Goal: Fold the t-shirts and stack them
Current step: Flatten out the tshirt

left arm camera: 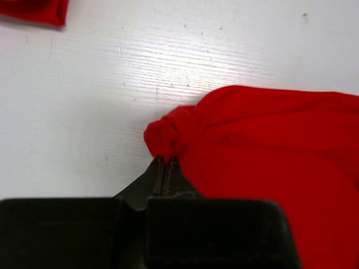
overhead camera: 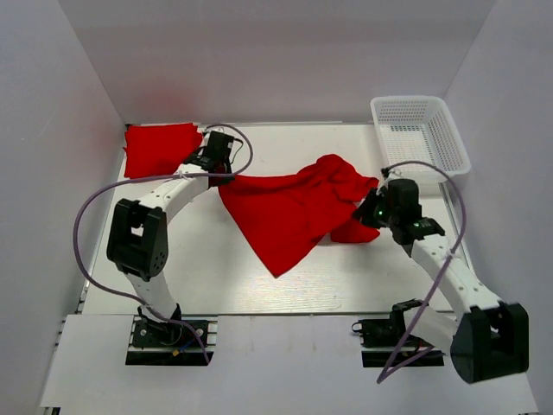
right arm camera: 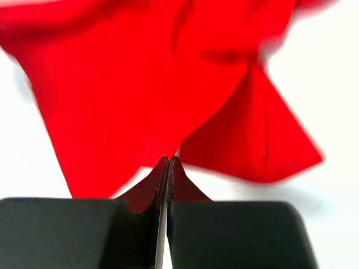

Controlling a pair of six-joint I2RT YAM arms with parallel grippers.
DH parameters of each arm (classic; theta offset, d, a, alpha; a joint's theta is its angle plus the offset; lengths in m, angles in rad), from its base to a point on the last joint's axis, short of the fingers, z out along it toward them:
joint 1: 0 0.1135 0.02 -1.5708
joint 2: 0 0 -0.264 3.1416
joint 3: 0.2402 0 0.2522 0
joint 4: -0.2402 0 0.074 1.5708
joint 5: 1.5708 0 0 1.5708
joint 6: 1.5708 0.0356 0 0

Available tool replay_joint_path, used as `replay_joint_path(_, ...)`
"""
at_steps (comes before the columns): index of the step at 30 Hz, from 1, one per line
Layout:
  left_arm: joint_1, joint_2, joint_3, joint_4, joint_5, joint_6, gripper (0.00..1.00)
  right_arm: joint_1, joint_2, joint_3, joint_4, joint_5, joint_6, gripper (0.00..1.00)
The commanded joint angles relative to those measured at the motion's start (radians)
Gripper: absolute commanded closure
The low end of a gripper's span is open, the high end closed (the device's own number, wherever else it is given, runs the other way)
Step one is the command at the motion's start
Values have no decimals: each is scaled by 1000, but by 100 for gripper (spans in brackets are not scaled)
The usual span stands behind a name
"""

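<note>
Now | step: spreading loose shirt [overhead camera: 289, 212], middle of counter [overhead camera: 346, 277], part lifted | left hand [left arm camera: 164, 163] clamped on bunched corner | right hand [right arm camera: 168, 162] clamped on opposite edge | next: pull taut, lay flat, then fold

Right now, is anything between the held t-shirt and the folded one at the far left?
Yes: the left pincer, shut on a corner of the held t-shirt, sits next to the folded t-shirt.
</note>
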Motion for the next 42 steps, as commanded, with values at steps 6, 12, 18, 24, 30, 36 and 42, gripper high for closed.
replay_joint_path(6, 3, -231, 2, 19, -33, 32, 100, -4, -200, 151, 248, 240, -50, 100)
replay_joint_path(12, 3, -452, -22, 32, -42, 72, 100, -4, -307, 252, 381, 416, -139, 100)
replay_joint_path(18, -6, -703, -55, 32, -53, 101, 100, -4, -436, 343, 408, 531, -263, 100)
replay_joint_path(24, -15, -884, -46, 53, 128, 173, 100, -1, -509, 450, 422, 537, -345, 100)
replay_joint_path(30, -15, -987, 66, 44, 301, 210, 100, -1, -513, 648, 422, 415, -420, 100)
replay_joint_path(36, -6, -1044, 194, 32, 375, 210, 100, -1, -435, 893, 397, 364, -503, 100)
replay_joint_path(42, -6, -1044, 309, 22, 476, 201, 100, -4, -395, 1012, 430, 382, -556, 100)
